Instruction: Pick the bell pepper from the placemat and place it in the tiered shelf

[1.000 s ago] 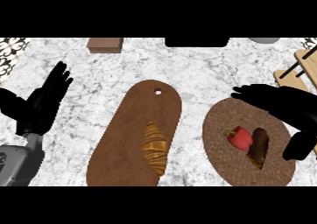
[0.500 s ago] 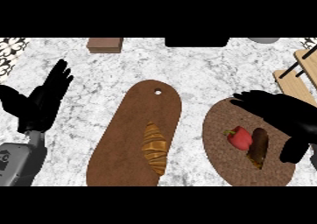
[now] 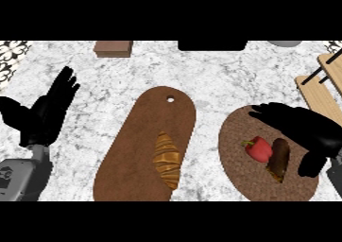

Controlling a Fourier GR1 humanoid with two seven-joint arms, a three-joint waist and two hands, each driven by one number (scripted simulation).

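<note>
A red bell pepper [image 3: 257, 149] lies on a round brown woven placemat [image 3: 240, 177] at the lower right, beside a dark brown oblong item [image 3: 277, 159]. My right hand [image 3: 310, 132] hovers open over the placemat's upper right part, fingers spread toward the left, just above and right of the pepper, holding nothing. The tiered shelf [image 3: 331, 82], of light wood slats with dark posts, shows at the right edge. My left hand [image 3: 43, 114] rests open at the left edge, fingers up.
A long brown cutting board [image 3: 135, 156] with a hole near its top lies in the middle and carries a croissant [image 3: 166, 158]. A small brown block [image 3: 113, 48] and a dark object [image 3: 212, 45] sit along the far edge of the marble counter.
My right hand has moved down and left, coming lower over the placemat and closer to the pepper. The left hand has stayed where it was.
</note>
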